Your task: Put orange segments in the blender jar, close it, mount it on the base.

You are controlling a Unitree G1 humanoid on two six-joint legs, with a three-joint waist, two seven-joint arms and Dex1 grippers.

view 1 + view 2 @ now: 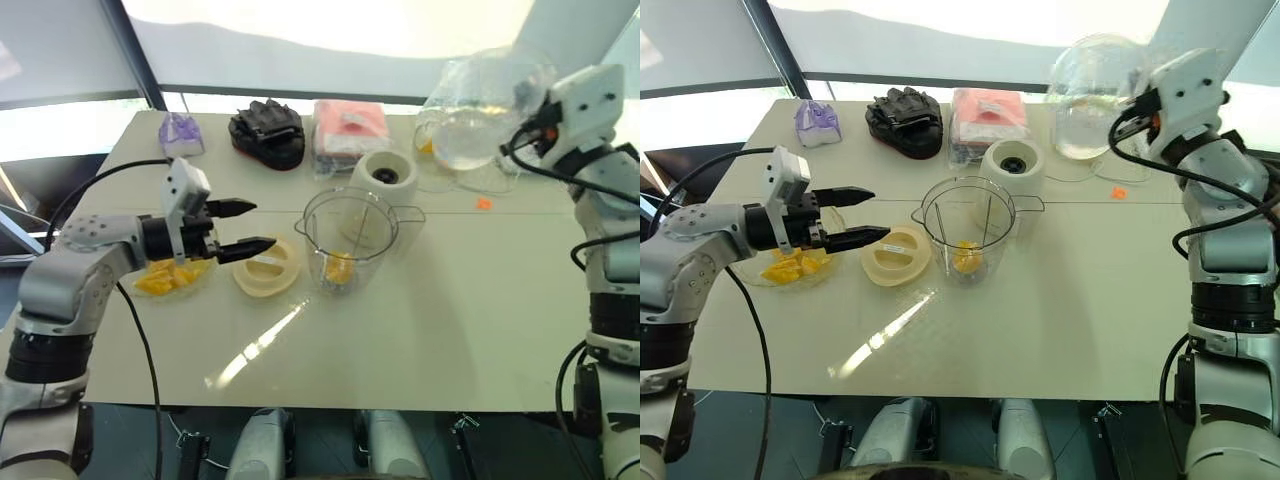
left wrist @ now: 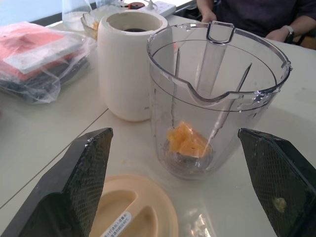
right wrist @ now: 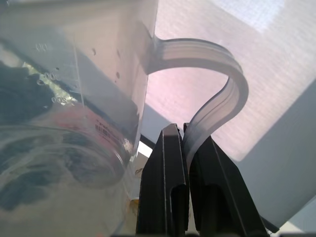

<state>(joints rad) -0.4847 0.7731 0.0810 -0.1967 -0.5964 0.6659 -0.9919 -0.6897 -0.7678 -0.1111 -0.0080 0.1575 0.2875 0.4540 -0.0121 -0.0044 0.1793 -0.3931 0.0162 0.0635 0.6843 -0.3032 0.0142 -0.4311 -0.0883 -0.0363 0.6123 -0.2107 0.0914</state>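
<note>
- Blender jar: upright on the table, lidless, well clear of every table edge. Bare tabletop lies on its near side and to its right.
- Orange segments: a few at the jar's bottom.
- Lid: flat, just left of the jar.
- Base: just behind the jar.
- Dish of orange pieces: left of the jar, beyond the lid.
- Left gripper: fingers spread wide and empty, over the lid, pointing at the jar.
- Right gripper: clamped on the handle of a clear pitcher, raised behind and right of the jar.
</note>
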